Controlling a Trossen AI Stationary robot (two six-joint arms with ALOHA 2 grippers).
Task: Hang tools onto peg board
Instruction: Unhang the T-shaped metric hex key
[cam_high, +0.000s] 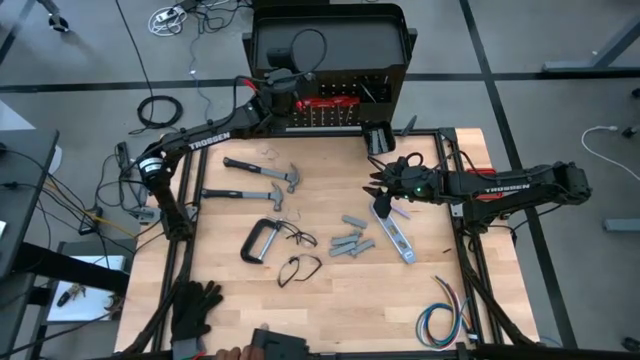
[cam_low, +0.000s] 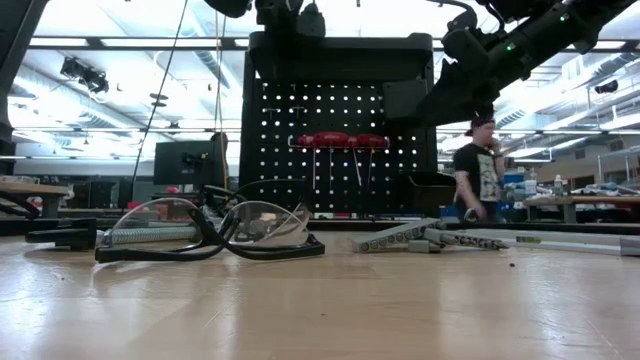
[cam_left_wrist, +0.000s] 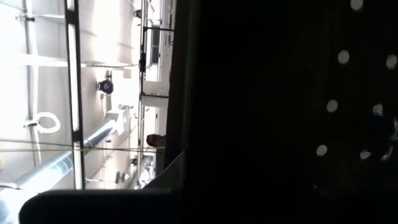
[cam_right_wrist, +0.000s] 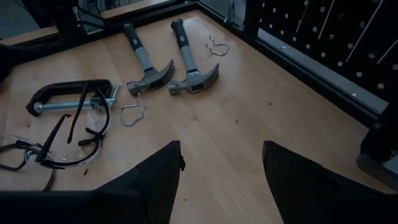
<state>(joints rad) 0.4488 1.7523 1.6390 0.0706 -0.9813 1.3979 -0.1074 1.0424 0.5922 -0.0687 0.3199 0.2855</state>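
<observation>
The right end effector (cam_high: 378, 186) hovered spread well above the table near the flat bar (cam_high: 394, 232), whose length ran away from the peg board (cam_high: 330, 110).

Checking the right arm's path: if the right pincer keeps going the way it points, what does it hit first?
Probably bare table first: the open right pincer points down across it toward the two hammers, though depth is unclear.

**Wooden table — contents**

Light wood table (cam_high: 330, 300) bearing two hammers (cam_high: 262, 182) side by side, a C-clamp (cam_high: 260, 240), safety glasses (cam_high: 298, 268), grey metal pieces (cam_high: 352, 240), a silver flat bar (cam_high: 394, 232), black gloves (cam_high: 194, 308) — and a coloured wire bundle (cam_high: 445, 315).
</observation>
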